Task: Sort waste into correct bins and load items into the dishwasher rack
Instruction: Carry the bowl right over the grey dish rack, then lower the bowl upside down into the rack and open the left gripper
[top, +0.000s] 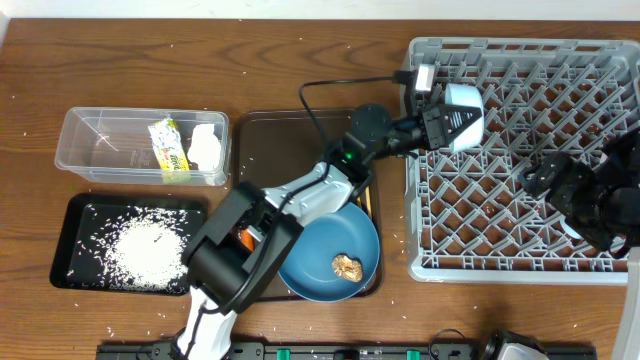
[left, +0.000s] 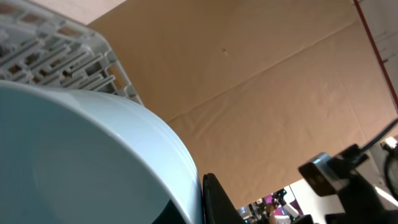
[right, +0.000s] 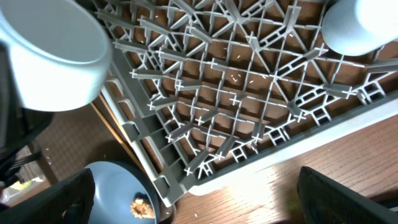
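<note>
My left gripper (top: 438, 118) is shut on the rim of the white bowl (top: 463, 112) and holds it tilted over the upper left part of the grey dishwasher rack (top: 500, 225). The bowl fills the lower left of the left wrist view (left: 74, 155) and shows in the right wrist view (right: 56, 56). My right gripper (top: 560, 190) is open and empty above the rack (right: 236, 93). A light-blue cup (right: 354, 25) stands upside down in the rack. The blue plate (top: 320, 262) holds a tan food scrap (top: 347, 266). The pink cup is out of view.
The clear tub (top: 100, 140) holds the yellow-green wrapper (top: 168, 148) and white tissue (top: 208, 145). The black tray (top: 75, 215) holds rice (top: 145, 250). The plate lies on the brown serving tray (top: 290, 140). An orange bit (top: 243, 238) shows beside the left arm.
</note>
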